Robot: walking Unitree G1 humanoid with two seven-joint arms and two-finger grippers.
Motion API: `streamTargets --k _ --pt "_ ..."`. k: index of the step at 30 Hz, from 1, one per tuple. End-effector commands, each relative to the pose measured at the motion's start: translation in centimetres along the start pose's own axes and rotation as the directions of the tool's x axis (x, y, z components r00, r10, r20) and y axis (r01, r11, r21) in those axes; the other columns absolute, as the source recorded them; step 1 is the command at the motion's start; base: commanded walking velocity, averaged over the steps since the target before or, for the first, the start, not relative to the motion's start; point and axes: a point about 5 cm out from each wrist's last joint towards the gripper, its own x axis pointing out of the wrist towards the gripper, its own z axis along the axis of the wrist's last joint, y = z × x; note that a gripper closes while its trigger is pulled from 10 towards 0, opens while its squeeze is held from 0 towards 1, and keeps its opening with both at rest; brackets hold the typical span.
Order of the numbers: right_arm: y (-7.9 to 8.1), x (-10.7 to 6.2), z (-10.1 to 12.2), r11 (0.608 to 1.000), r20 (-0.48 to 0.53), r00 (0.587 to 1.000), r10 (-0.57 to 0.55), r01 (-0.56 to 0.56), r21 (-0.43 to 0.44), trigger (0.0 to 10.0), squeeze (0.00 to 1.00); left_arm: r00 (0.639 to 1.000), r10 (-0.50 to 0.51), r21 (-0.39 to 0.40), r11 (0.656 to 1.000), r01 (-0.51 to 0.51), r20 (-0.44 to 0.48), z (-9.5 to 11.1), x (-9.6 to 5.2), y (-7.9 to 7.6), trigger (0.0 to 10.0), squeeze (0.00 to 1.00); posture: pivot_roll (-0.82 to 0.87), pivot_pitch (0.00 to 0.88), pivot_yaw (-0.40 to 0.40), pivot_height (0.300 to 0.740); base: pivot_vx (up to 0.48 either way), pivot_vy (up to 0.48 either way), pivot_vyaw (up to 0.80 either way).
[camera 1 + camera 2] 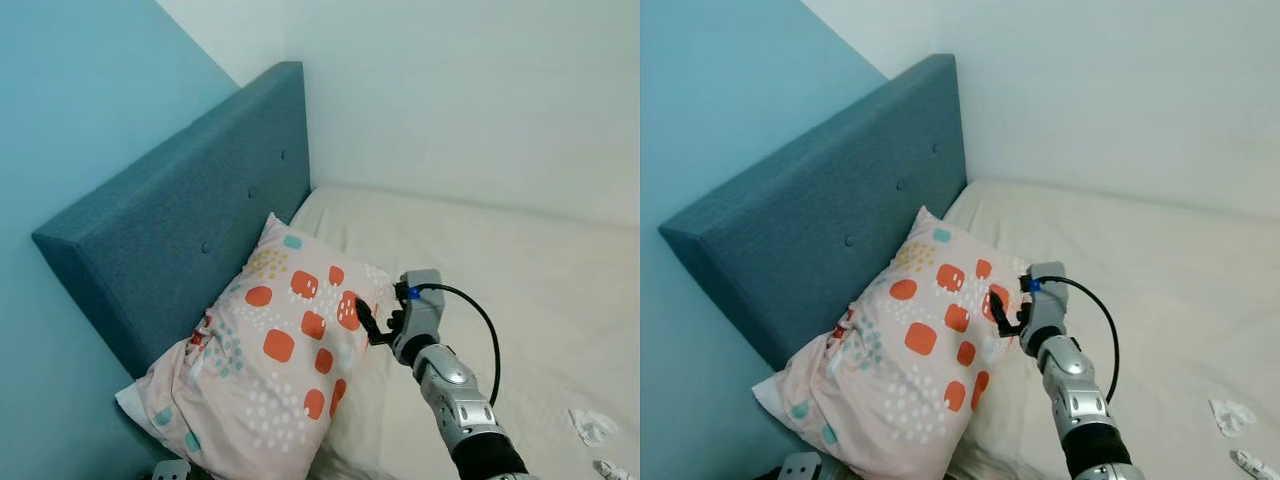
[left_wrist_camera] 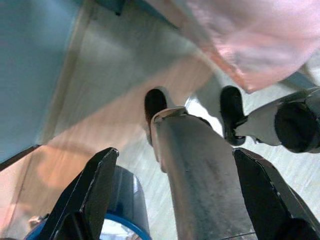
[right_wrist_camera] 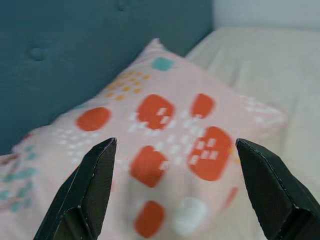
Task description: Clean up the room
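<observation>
Eye views, pillow: propped against the headboard at the bed's head corner, its lower end past the side edge.
Eye views, right gripper: at the pillow's inner edge, apparently to straighten it.
Eye views, scraps: crumpled white bits near the bed's right edge.
Right wrist view: fingers spread wide, pillow between, nothing held.
Left wrist view: left gripper hangs idle and spread over floor.

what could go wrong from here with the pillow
The right gripper is at the pillow with jaws open, so nothing is held; a push could shift it. The pillow's lower corner overhangs the bed edge by the headboard, so it may slide off. Crumpled tissues remain on the mattress.
</observation>
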Motion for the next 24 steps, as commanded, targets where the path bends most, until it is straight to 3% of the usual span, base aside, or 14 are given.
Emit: streamTargets --k 1,5,8,13,15,18,21,24 --pt "0.7 0.1 -0.4 0.999 -0.012 0.999 0.033 -0.032 0.011 10.0 0.0 0.999 0.032 -0.001 0.999 -0.032 -0.024 -0.7 -0.3 0.7 10.0 0.0 -0.21 0.052 0.027 0.705 0.0 0.0 0.0" --pt "0.5 0.1 -0.7 0.999 -0.024 0.999 0.021 -0.02 0.044 10.0 0.0 0.999 0.044 -0.007 0.999 -0.045 -0.023 -0.8 -0.3 0.8 10.0 0.0 -0.2 0.053 0.025 0.695 0.0 0.0 0.0" --pt "-0.7 0.1 -0.8 0.987 -0.02 0.998 -0.063 0.065 0.147 10.0 0.0 0.999 0.04 -0.007 0.999 -0.04 -0.022 -0.7 -0.3 0.7 10.0 0.0 -0.2 0.058 0.025 0.68 0.0 0.0 0.0" --pt "-1.7 0.0 -0.6 0.971 -0.01 0.993 -0.118 0.118 0.209 10.0 0.0 0.999 0.036 -0.004 0.999 -0.036 -0.022 -0.7 -0.3 0.6 10.0 0.0 -0.2 0.06 0.024 0.67 0.0 0.0 0.0" --pt "-3.1 -0.3 -0.5 0.943 -0.001 0.982 -0.189 0.182 0.278 10.0 0.0 0.999 0.032 -0.004 0.999 -0.032 -0.022 -0.8 -0.2 0.5 10.0 0.0 -0.2 0.072 0.024 0.66 0.0 0.0 0.0" --pt "-4.1 -0.6 -0.7 0.925 -0.007 0.973 -0.23 0.221 0.31 10.0 0.0 0.999 0.031 -0.006 0.999 -0.031 -0.023 -0.9 -0.2 0.5 10.0 0.0 -0.19 0.08 0.023 0.645 0.0 0.0 0.0" --pt "-4.2 -0.6 -0.7 0.919 -0.009 0.972 -0.234 0.224 0.324 10.0 0.0 0.999 0.031 -0.007 0.999 -0.032 -0.024 -1.0 -0.3 0.5 10.0 0.0 -0.19 0.088 0.024 0.64 0.0 0.0 0.0" --pt "-4.4 -0.4 -1.0 0.884 -0.022 0.969 -0.248 0.235 0.403 10.0 0.0 0.999 0.036 -0.013 0.999 -0.036 -0.022 -1.1 -0.3 0.6 10.0 0.0 -0.18 0.1 0.025 0.62 0.0 0.0 0.0"
